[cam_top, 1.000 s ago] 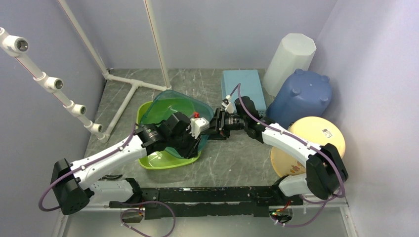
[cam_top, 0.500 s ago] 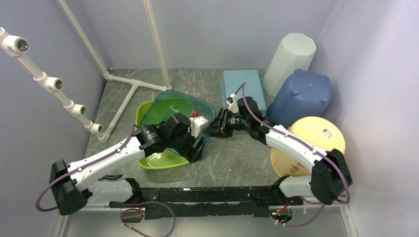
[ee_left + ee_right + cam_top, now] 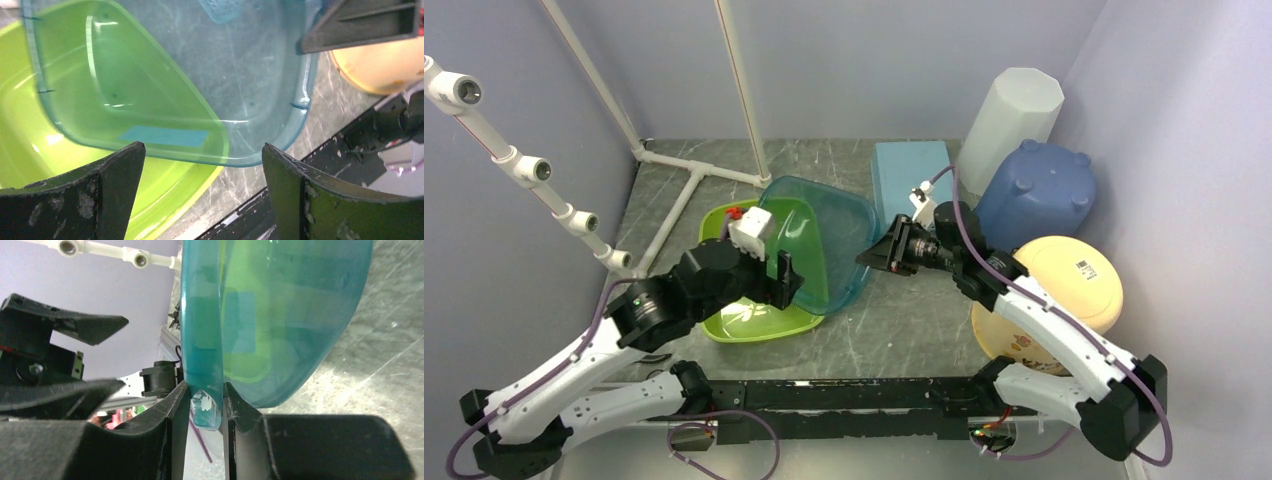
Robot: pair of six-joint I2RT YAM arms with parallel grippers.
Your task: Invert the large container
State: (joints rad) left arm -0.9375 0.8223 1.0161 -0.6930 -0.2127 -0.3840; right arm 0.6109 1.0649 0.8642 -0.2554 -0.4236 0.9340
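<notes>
Container: large teal container, tipped up on edge mid-table, leaning over the green basin.
Handling: thin translucent plastic, likely light, slick and slightly flexible; the rim is the best hold.
Right gripper: pinching the right rim.
Left gripper: jaws wide, empty, on the near side.
Obstacles: basin beneath; blue box just beyond.

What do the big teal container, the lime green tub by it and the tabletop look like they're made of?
Teal container: likely thin tinted see-through plastic, glossy; the green shows through its wall.
Lime green tub: probably opaque moulded plastic, shiny, with bright highlights.
Tabletop: dark grey with pale veins, stone-like; perhaps real stone, perhaps a marble-pattern laminate. The look leaves that open.
</notes>
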